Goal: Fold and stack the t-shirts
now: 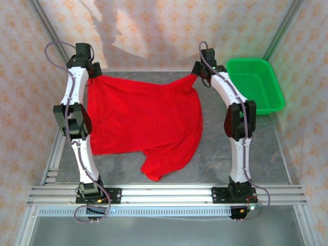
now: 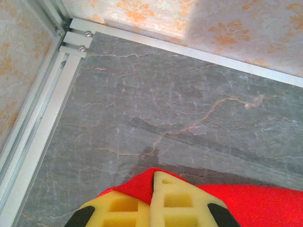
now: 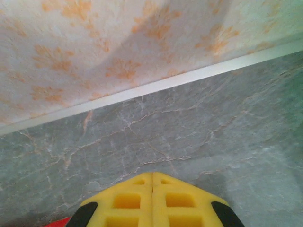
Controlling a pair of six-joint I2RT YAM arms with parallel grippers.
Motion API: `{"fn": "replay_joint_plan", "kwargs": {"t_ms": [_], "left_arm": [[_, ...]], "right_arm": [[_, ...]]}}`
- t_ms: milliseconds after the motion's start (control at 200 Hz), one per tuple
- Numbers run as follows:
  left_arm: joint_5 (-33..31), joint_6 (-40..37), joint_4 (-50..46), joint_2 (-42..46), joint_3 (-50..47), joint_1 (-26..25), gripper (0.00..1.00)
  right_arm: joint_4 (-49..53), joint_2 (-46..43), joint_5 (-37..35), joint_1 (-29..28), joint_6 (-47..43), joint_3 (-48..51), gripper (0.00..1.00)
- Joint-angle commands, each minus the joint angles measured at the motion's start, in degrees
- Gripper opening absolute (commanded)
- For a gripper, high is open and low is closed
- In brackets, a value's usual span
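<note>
The t-shirt (image 1: 143, 120) is soft, matt red cloth; the table top (image 2: 189, 109) is smooth, grey and stone-veined with a faint sheen. The mesh basket (image 1: 256, 84) is slightly glossy green plastic, the frame rails (image 1: 169, 193) are bare brushed metal, and the walls (image 3: 94, 47) carry matt, lightly textured patterned paper. The left gripper (image 2: 154, 189) has pads (image 2: 182, 205) of matt, porous yellow foam.

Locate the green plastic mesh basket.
Top external view: green plastic mesh basket sits at the grey table's far right corner, right of the right gripper, apart from the bright red cloth t-shirt.
</note>
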State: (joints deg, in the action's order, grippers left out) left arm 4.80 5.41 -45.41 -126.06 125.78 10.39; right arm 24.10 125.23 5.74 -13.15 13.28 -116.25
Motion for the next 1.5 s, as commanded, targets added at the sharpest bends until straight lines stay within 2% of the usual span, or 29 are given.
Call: {"fn": "replay_joint_plan", "kwargs": {"t_ms": [0, 430, 941, 1496], "left_arm": [[1.95, -2.50, -3.00, 0.18, 0.29, 0.32, 0.00], [3.64, -2.86, -2.33, 3.60, -4.50, 1.91, 0.00], [3.12, -2.08, -2.05, 8.64, -14.86, 2.84, 0.00], [-1.98, -0.49, -3.73, 4.16, -13.13, 2.88, 0.00]], "right_arm": [[-10.65, -8.09, -0.97, 1.60, 2.05, 7.48, 0.00], [-17.09, -18.63, 1.80, 1.93, 6.12, 25.61, 0.00], [-19.19, -31.74, 0.08, -0.26, 11.47, 45.33, 0.00], [-19.36, -39.77, -2.04, -4.78, 16.82, 57.31, 0.00]]}}
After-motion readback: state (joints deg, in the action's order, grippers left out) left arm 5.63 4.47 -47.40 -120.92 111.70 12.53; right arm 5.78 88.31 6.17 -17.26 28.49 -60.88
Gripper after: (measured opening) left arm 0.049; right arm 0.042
